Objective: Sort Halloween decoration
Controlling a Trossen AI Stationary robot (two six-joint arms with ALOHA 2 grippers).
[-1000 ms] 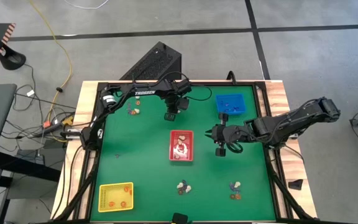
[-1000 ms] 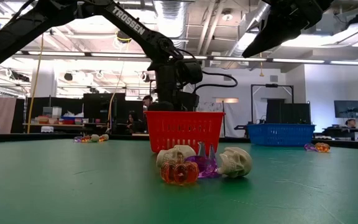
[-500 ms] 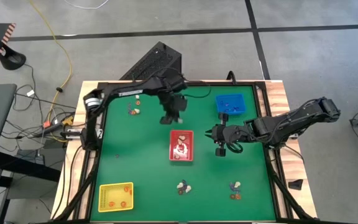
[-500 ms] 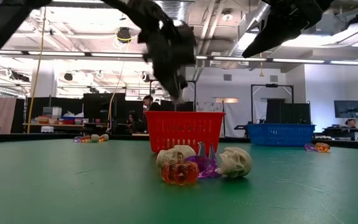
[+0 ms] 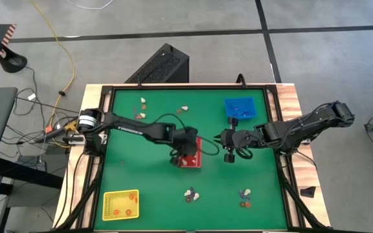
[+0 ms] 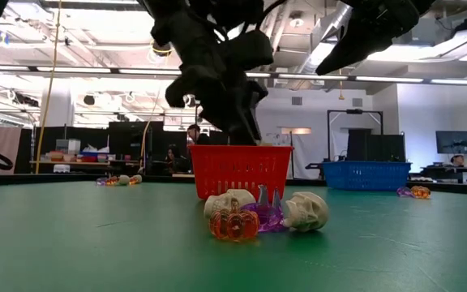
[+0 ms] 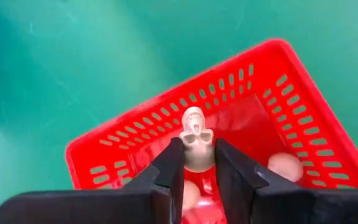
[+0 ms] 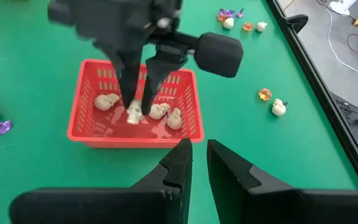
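My left gripper (image 5: 185,155) hangs over the red tray (image 5: 197,159), shut on a cream skull (image 7: 194,134). The right wrist view shows that skull (image 8: 133,112) at the fingertips, over the tray's inside. Other cream skulls (image 8: 160,111) lie on the red tray's floor (image 8: 104,127). A skull, an orange pumpkin (image 6: 235,223) and a purple piece lie together on the green mat near the front edge. More trinkets (image 5: 183,110) lie on the mat at the far side. My right gripper (image 8: 196,152) waits right of the red tray, narrowly open, with nothing in it. My left gripper pinches the cream skull by its two sides (image 7: 197,155) between its two fingers, only at their free ends. The fingers (image 8: 128,87) slant down from the table's left. The skull hangs face up over the red tray; whether it touches the floor, I cannot tell.
A blue tray (image 5: 240,108) stands at the far right, and a yellow tray (image 5: 120,204) with a few orange pieces at the near left. Another trinket cluster (image 5: 245,195) lies near the front right. A raised black frame edges the mat.
My left gripper has swung from the far side of the mat toward the near edge and now stands over the red tray, its arm stretched across from the left. My right arm has kept still.
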